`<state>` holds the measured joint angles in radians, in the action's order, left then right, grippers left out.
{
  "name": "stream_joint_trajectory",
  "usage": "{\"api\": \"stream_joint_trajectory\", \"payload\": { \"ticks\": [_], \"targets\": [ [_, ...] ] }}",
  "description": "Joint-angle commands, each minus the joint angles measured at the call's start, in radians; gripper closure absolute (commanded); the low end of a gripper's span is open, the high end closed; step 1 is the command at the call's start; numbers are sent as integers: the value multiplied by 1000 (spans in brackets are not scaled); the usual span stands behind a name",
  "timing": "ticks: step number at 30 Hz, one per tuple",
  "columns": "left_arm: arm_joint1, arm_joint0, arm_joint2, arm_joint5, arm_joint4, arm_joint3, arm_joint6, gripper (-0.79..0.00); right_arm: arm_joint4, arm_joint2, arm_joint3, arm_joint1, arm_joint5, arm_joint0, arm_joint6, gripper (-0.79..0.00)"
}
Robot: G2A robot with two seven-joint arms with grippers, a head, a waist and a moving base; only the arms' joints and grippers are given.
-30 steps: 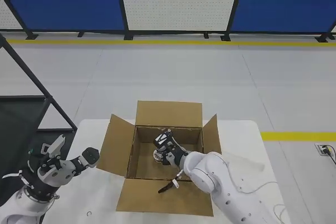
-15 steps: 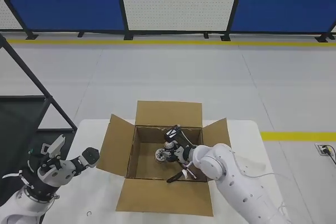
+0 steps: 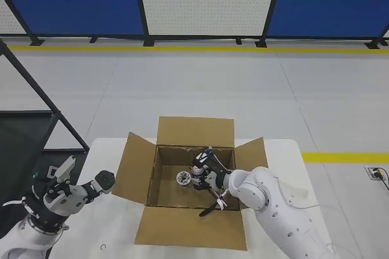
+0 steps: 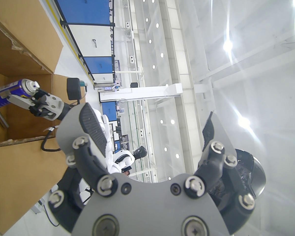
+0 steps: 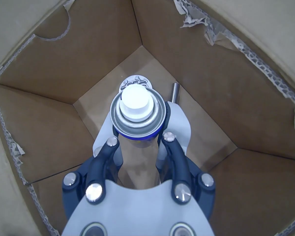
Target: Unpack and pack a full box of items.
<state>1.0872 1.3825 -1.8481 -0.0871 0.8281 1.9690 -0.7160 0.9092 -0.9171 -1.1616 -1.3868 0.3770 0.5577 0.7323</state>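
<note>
Note blue spray can (image 5: pixel 137 114) pinched by right gripper (image 5: pixel 139 126) inside cardboard box (image 5: pixel 64 57), left gripper (image 4: pixel 150 116) spread at left; likely packing, so next lower and release it.

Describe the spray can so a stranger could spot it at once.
Look inside the open cardboard box on the table. The right gripper holds the spray can there: blue, white-capped, unlike the flat patterned disc and bare metal rod lower in the box.

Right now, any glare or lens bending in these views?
Left wrist view: ceiling lamps flare into starbursts beyond the open left hand. Right wrist view: lens bows the brown cardboard box around the blue metal spray can. Top view: even light.
</note>
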Motion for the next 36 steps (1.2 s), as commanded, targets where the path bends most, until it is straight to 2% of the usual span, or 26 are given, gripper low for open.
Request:
{"api": "stream_joint_trajectory", "payload": {
  "ticks": [1, 8, 14, 15, 16, 17, 20, 21, 30, 36],
  "targets": [
    [0, 0, 0, 0, 0, 0, 0, -785, -12, 13, 31, -6, 12, -10, 0, 0],
    [0, 0, 0, 0, 0, 0, 0, -785, -24, 64, 157, -29, 50, -46, -46, 0],
    [0, 0, 0, 0, 0, 0, 0, -785, -5, 93, 213, -43, 68, -62, -92, 0],
    [0, 0, 0, 0, 0, 0, 0, -785, -1, 97, 218, -45, 69, -64, -96, -83],
    [0, 0, 0, 0, 0, 0, 0, -785, 1, 99, 223, -47, 69, -65, -100, -311],
    [0, 0, 0, 0, 0, 0, 0, -785, 2, 101, 227, -48, 69, -67, -101, -388],
    [0, 0, 0, 0, 0, 0, 0, -785, 6, 107, 234, -52, 72, -71, -106, -736],
    [0, 0, 0, 0, 0, 0, 0, -785, 9, 108, 235, -53, 73, -72, -107, -767],
    [0, 0, 0, 0, 0, 0, 0, -785, 43, 102, 184, -50, 67, -57, -112, -785],
    [0, 0, 0, 0, 0, 0, 0, -785, 88, 58, 69, -29, 49, -10, -127, -785]
  ]
}}
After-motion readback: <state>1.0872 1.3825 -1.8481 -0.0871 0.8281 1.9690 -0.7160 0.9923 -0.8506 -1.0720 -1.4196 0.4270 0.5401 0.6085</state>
